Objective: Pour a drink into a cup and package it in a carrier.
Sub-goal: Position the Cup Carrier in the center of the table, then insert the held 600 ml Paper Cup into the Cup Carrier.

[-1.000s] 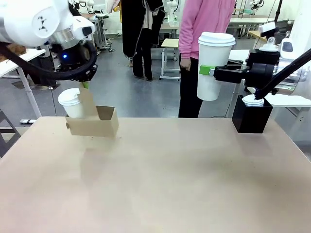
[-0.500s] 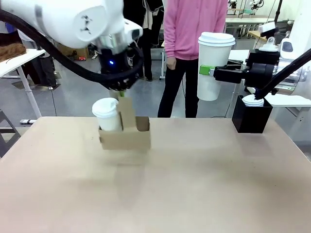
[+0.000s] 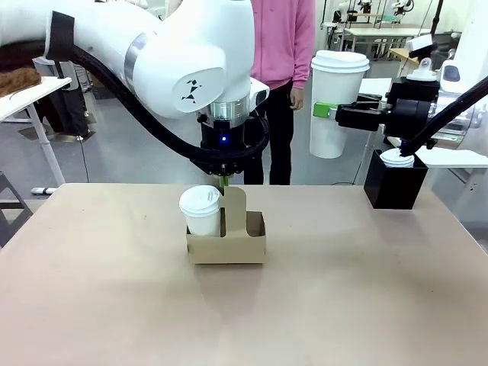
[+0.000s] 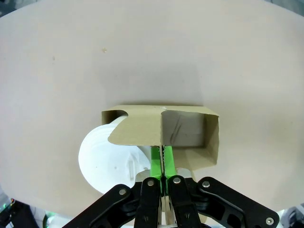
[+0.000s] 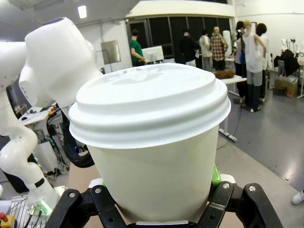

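Cardboard carrier [image 3: 226, 245] is at mid-table [image 3: 244, 328], slightly toward the far edge. Can't tell if its base touches or hangs just above. Left gripper [image 3: 224, 181] is pinched tight on the carrier's handle panel [image 3: 235, 200], pads flat together on the thin card. One lidded cup [image 3: 202, 210] is in the pocket nearer the left edge; the other pocket [image 3: 254, 226] is empty.

Right gripper [image 3: 329, 111] is clamped around the tall cup [image 3: 335, 103] at mid-wall, held high over the far right edge, well apart from the carrier.

Risks:
- The load is lopsided, so the carrier may tilt or swing on that thin pinch. Letting go above the surface could tip it.
- The left wrist sits right over the carrier. Bringing the tall cup across to the empty pocket could hit that arm.
- The pocket is tight beside the panel, so the cup base may catch the rim and shove the carrier.
- A hard squeeze could dent the paper or pop the lid, spilling any drink inside.
- A black box [image 3: 394, 187] sits at the far right corner to the right of the cup, so lowering early could clip it.
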Motion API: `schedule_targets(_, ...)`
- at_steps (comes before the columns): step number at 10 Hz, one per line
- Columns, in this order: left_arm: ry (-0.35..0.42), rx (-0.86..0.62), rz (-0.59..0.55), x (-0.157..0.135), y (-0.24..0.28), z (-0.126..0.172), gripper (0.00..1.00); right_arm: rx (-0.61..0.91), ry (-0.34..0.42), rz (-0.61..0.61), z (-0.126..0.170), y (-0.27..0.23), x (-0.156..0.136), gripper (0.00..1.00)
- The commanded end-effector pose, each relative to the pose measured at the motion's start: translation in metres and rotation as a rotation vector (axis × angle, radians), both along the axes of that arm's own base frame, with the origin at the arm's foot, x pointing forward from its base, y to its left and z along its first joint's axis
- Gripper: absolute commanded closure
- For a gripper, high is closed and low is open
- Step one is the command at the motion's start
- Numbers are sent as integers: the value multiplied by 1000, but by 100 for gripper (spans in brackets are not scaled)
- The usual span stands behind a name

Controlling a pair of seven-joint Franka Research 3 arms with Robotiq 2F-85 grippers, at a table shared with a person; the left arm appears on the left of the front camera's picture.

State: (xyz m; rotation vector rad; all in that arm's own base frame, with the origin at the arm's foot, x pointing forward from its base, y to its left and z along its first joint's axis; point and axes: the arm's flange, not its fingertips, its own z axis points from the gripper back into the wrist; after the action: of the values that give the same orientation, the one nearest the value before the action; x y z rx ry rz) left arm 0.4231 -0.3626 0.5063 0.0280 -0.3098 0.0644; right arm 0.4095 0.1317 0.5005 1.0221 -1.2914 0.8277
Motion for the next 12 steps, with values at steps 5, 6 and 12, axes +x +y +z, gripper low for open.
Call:
schedule_targets(5,-2,-12,-27,-10,-25,-35,98,9,-10,3,1,2,-1,20)
schedule_targets(6,19,-5,-46,-14,-31,-24,98,9,-10,3,1,2,-1,20)
schedule_targets(12,19,-5,-46,-14,-31,-24,98,9,-10,3,1,2,-1,20)
